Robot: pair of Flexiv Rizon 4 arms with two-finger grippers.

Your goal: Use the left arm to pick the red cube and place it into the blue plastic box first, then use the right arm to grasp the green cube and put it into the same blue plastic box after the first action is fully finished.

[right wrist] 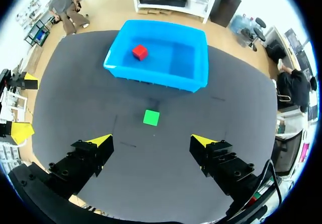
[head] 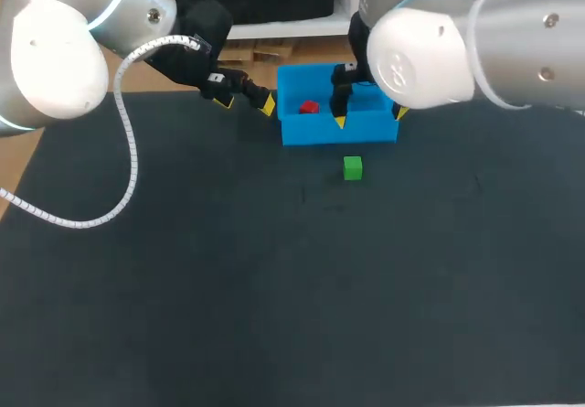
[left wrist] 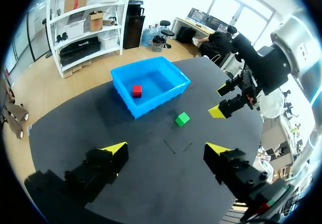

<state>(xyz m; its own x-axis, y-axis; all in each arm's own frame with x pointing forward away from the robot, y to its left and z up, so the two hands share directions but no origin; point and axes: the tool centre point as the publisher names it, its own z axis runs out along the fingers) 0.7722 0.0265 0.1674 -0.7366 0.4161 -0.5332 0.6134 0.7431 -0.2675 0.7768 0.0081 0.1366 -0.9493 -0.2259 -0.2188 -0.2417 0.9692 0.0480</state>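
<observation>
1. The red cube (head: 309, 107) lies inside the blue plastic box (head: 338, 133), so we judge step one done; our left jaws stand wide open and empty.
2. The green cube (head: 353, 167) sits on the bench (head: 274, 288) near the box (untouched); our right jaws, open and empty, must descend over it.

Right gripper (right wrist: 151, 140) with fingers spread wide above the black table (right wrist: 236, 108), green cube (right wrist: 151, 117) lying ahead of it, blue plastic box (right wrist: 151, 80) farther off, red cube (right wrist: 140, 52) inside

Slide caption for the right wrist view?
Green cube ahead of the open right gripper; red cube in the blue box.
</observation>
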